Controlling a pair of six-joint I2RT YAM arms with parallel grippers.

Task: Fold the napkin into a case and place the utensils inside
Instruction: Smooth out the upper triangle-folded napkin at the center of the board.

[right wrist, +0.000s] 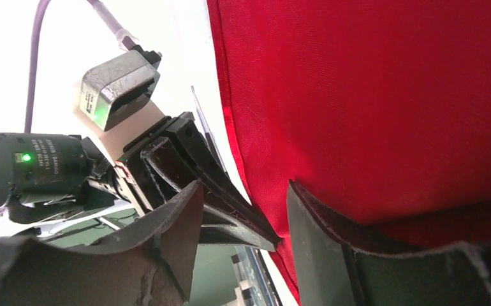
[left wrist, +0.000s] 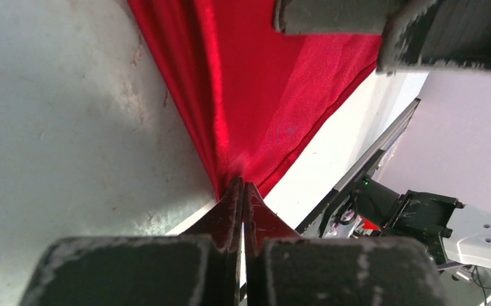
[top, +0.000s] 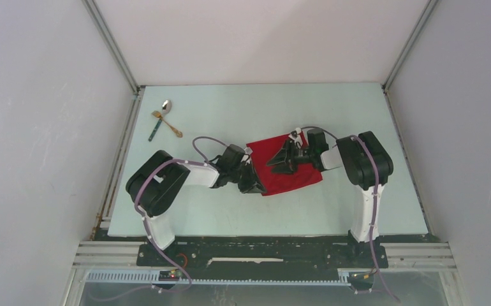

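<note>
Shows the napkin [top: 297, 178] at mid-table, a plain bright red cloth lying between the two arms on the pale green table [top: 230, 105]. Reads from above as a flat four-sided patch, partly covered by both wrists. Looks smooth across the middle, with a stitched hem along the edge in the right wrist view.

Sits skewed to the table's edges, with one corner toward the far left, one toward the near left and one toward the right arm. Gives no clear long axis, appearing about as broad as deep where visible.

Catches the left gripper [top: 257, 186] at the near-left corner, jaws pressed together on a pinch of the red cloth. Draws the fabric there up off the table into a taut, glossy ridge running away from the fingertips, as seen from the left wrist.

Finds the right gripper [top: 276, 164] low over the cloth's left half, pointing toward the left one with jaws parted. Straddles the hemmed edge in the right wrist view, with nothing visibly clamped.

Sets the utensils [top: 163, 119] well apart at the table's far left: teal-handled silver spoon [top: 167, 104] with its bowl toward the far wall and gold fork [top: 169, 126], bunched close together.
</note>
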